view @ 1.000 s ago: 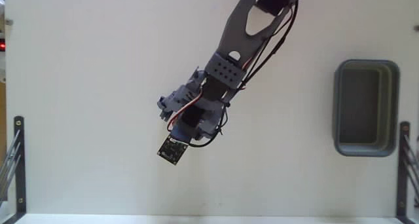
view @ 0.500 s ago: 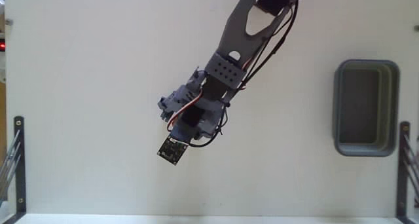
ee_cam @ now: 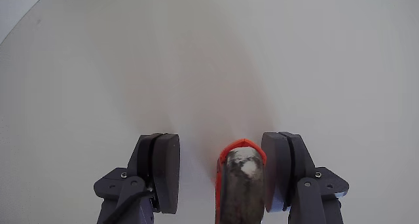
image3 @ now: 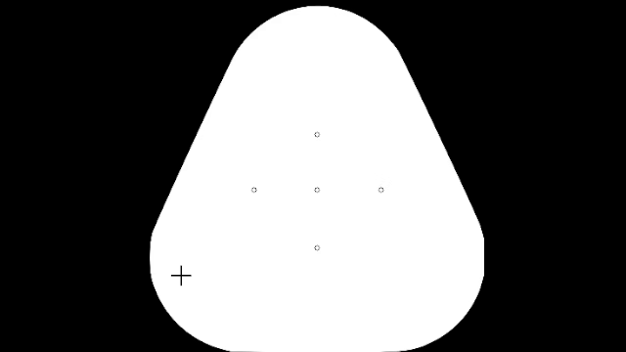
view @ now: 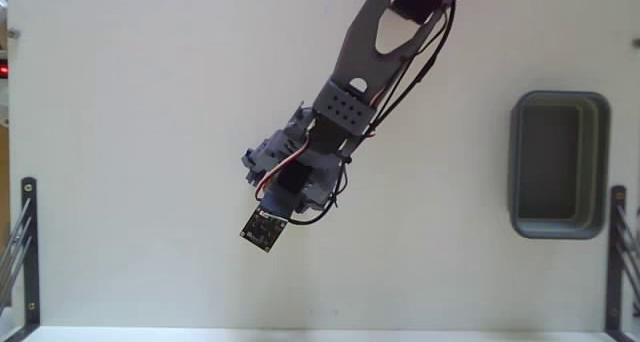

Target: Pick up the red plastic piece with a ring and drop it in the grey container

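Observation:
In the wrist view, the red plastic piece with a ring [ee_cam: 239,147] lies on the white table between my gripper's fingers. It rests against the right pad [ee_cam: 275,168], and a clear gap separates it from the left pad [ee_cam: 168,168]. My gripper [ee_cam: 221,140] is open and low over the table. In the fixed view the arm [view: 345,107] reaches down from the top and covers the red piece. The grey container [view: 517,162] stands far off at the right edge of that view, with nothing showing inside it.
Black metal brackets stand at the lower left [view: 27,252] and lower right [view: 617,252] of the fixed view. A small red indicator light [view: 4,70] glows at the far left edge. The wrist camera board [view: 265,228] hangs off the arm's lower end.

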Available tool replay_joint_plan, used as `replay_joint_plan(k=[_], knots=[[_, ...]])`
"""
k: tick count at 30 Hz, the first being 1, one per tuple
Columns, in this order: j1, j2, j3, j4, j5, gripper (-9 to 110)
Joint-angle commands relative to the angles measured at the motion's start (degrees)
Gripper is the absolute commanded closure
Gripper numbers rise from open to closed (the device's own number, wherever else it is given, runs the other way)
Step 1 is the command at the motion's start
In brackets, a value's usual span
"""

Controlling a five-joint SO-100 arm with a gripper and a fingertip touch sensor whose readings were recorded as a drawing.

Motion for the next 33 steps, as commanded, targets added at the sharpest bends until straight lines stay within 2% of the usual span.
replay_joint_plan(k=[1, 33], knots=[[1.44, 1.74, 0.17, -0.46, 0.00, 28], [1.44, 1.74, 0.17, -0.46, 0.00, 38]])
